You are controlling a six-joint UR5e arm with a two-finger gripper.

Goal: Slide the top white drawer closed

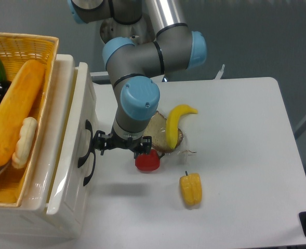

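Observation:
The top white drawer (pixel 84 93) is at the left, in the white drawer unit under a yellow wicker basket. Its flat front panel stands slightly out from the unit, with a narrow gap behind it. A curved black handle (pixel 85 136) sits on the front. My gripper (pixel 121 147) points down right in front of the panel with its jaws spread wide and nothing between them. Its left finger (pixel 98 142) is at the panel beside the handle; I cannot tell if it touches.
The yellow wicker basket (pixel 38 46) on top holds toy food. A second black handle (pixel 89 172) sits just below the first. On the table lie a red pepper (pixel 147 162) under my right finger, a banana (pixel 176 124) on a round brown piece, and a yellow pepper (pixel 190 189).

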